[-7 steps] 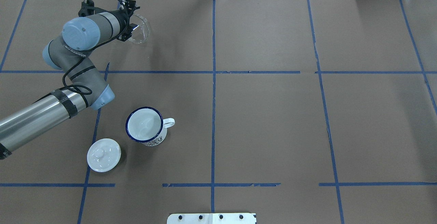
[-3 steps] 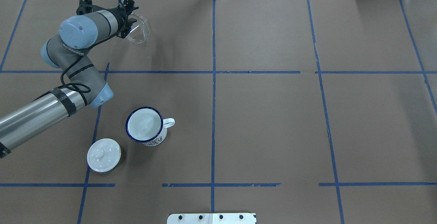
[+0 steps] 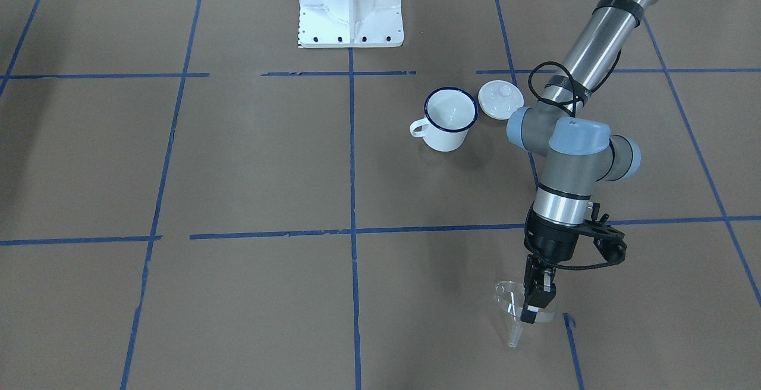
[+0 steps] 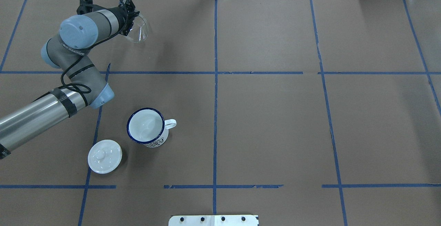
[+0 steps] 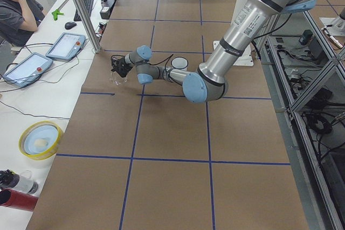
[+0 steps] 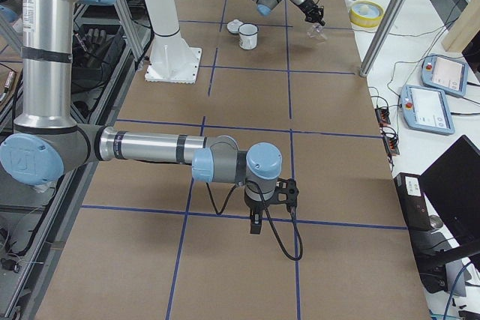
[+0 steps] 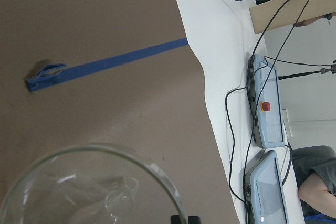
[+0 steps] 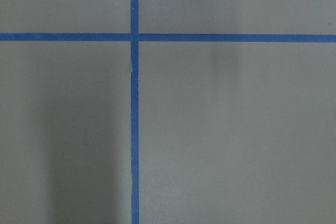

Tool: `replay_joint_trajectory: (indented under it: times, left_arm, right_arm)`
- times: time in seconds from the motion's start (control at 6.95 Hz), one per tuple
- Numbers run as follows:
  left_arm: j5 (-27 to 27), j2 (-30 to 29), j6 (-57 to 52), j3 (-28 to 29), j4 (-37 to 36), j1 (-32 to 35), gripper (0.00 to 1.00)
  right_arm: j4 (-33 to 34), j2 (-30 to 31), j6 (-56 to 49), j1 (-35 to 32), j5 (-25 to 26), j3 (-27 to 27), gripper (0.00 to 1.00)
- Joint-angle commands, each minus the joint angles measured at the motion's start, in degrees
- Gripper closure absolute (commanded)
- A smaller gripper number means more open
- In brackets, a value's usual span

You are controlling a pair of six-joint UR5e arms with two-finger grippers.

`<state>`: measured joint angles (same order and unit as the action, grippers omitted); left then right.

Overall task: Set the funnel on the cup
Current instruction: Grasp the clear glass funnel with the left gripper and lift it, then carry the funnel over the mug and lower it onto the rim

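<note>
A small clear plastic funnel point(image 3: 510, 305) looks smooth and see-through, with faint glints of light. A white enamel mug point(image 4: 146, 129) with a dark blue rim and a white domed lid point(image 4: 104, 156) are both glossy. The brown paper table cover point(image 4: 275, 122) is matt, crossed by blue tape lines point(image 4: 215, 115).

The funnel point(image 4: 138, 29) is clear, with a wide round rim and a short narrow spout. It is tilted, spout down, near the table's far left corner, its rim pinched by the left gripper point(image 3: 535, 305). The cup point(image 4: 146, 126), white with a dark blue rim, stands upright and empty in the table's left half, handle toward the right edge, well apart from the funnel.
</note>
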<state>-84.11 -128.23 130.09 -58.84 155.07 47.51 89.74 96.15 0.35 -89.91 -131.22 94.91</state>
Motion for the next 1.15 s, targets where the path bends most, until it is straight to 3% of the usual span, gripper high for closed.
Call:
replay_joint_trajectory:
  times: [0.0,0.29,0.72,1.01]
  left_arm:
    - [-0.2,0.1,-0.1,-3.5,0.8,1.2,1.0]
    - [-2.4,0.3,-1.1,-12.5,-1.8,2.6,1.0]
    - [-12.3,0.4,-1.1,-31.4,-26.1,2.8,1.0]
    - [-19.1,-0.9,-7.5,-45.7,-50.8,2.5,1.0]
  right_arm:
    - [0.0,0.0,0.0,0.0,0.0,0.0,0.0]
    - [0.0,0.0,0.0,0.0,0.0,0.0,0.0]
    - [0.0,0.0,0.0,0.0,0.0,0.0,0.0]
    - [0.0,0.0,0.0,0.0,0.0,0.0,0.0]
